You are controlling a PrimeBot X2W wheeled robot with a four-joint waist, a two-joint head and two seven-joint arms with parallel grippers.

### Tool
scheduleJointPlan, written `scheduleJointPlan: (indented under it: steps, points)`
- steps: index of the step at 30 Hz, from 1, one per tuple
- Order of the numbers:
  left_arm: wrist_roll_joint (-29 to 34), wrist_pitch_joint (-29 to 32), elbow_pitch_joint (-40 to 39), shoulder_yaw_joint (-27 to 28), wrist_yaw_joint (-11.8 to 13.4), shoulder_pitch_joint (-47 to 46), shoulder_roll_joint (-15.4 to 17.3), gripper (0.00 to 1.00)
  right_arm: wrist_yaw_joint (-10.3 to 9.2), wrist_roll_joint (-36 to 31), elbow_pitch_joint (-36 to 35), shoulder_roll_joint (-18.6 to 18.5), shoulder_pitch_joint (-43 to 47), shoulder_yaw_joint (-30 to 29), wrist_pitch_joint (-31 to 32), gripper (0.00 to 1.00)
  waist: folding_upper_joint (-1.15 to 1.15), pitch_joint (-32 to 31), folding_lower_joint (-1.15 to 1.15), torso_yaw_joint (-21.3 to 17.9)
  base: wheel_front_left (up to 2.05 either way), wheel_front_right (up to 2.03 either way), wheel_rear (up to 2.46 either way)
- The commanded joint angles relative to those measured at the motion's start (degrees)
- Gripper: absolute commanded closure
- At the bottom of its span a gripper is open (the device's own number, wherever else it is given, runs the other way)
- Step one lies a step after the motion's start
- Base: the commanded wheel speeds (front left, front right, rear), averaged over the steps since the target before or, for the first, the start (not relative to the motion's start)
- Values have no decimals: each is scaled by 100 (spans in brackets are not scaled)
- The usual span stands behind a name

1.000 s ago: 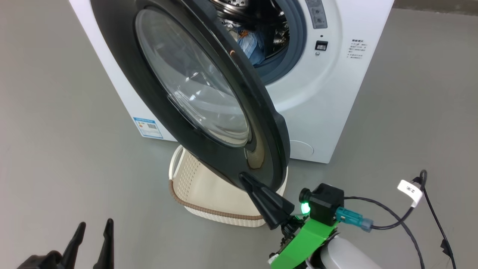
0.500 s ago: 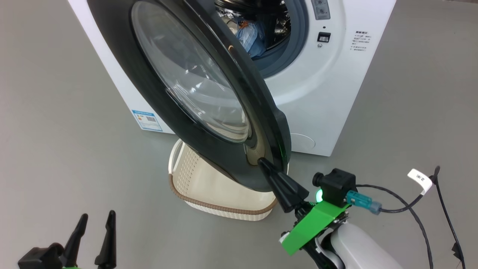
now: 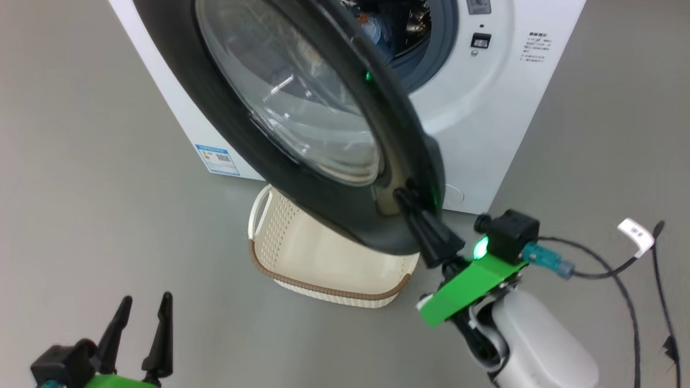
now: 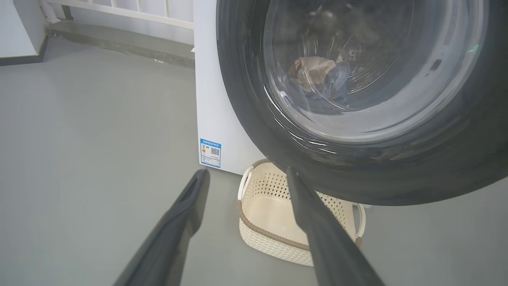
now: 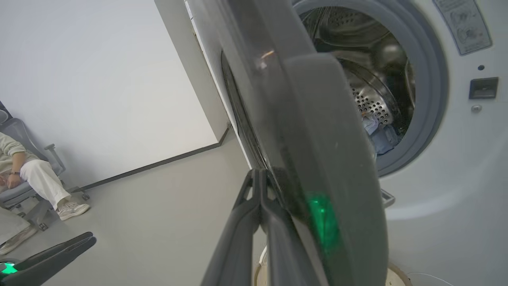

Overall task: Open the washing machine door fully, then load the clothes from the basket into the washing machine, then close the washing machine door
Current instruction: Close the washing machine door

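- Washing machine door (image 3: 302, 108) ajar; right claw (image 3: 401, 194), pinched together, tips on its lower rim.
- Steady inward push should latch it.
- Left claw (image 3: 146, 297) apart, idle near left.

The basket (image 3: 323, 289) sits before the washing machine (image 3: 474, 124), beneath its door (image 3: 291, 102).

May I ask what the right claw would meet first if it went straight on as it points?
The washing machine door: the shut right claw looks pressed against its black rim.
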Motion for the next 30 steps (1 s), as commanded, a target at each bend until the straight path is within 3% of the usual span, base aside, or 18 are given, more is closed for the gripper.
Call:
scheduleJointPlan:
  steps: [1,30]
  points:
    - [49,-37,-169,172,-9,-305,110,0,8,-83,-95,74,-287,-86,-28,100,0,87,0,38,0,0,0]
    - [-48,-37,-329,-342,-9,-1249,-113,0,8,-640,639,-265,-2186,-1685,-28,100,0,1130,0,718,0,0,0]
